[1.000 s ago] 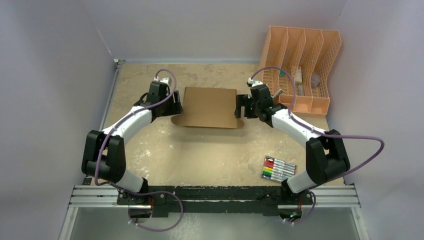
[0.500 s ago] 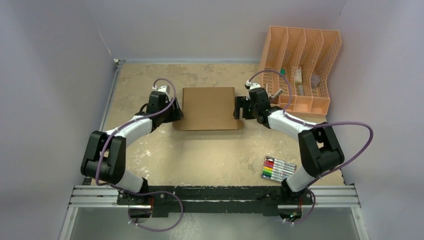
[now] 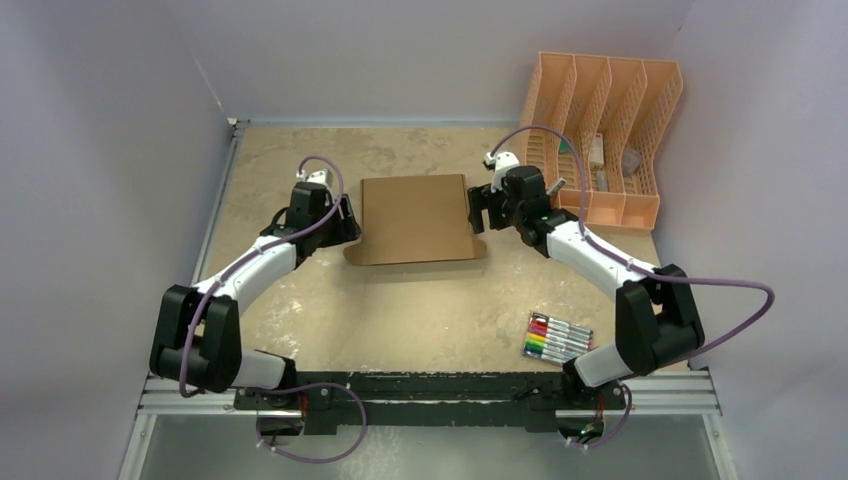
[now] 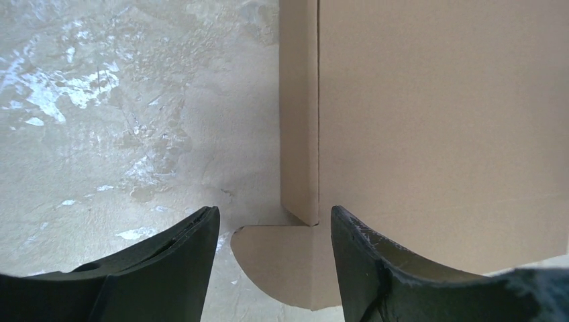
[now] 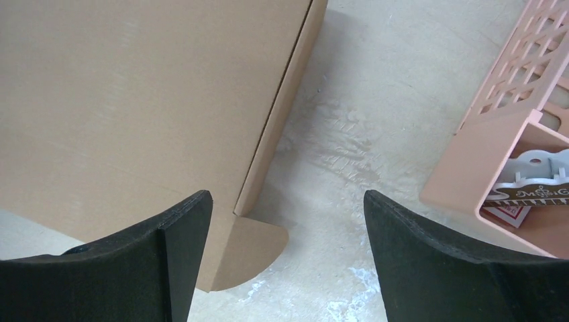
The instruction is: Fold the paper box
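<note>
At the far right, the peach organizer (image 3: 600,205) holds a few small items; the flat cardboard box (image 3: 415,218) lies between the left gripper (image 4: 274,213) and right gripper (image 5: 287,196), both spread and empty.

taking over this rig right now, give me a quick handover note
left gripper: open, low at the left edge of the paper box, holding nothing.
right gripper: open, low at the box's right edge, holding nothing.
Box: lies flat between the two grippers, top panel down.
Done: the main panels look folded over.
Left: a rounded tab sticks out flat at the near left corner, another at the near right; they probably need tucking in.
</note>
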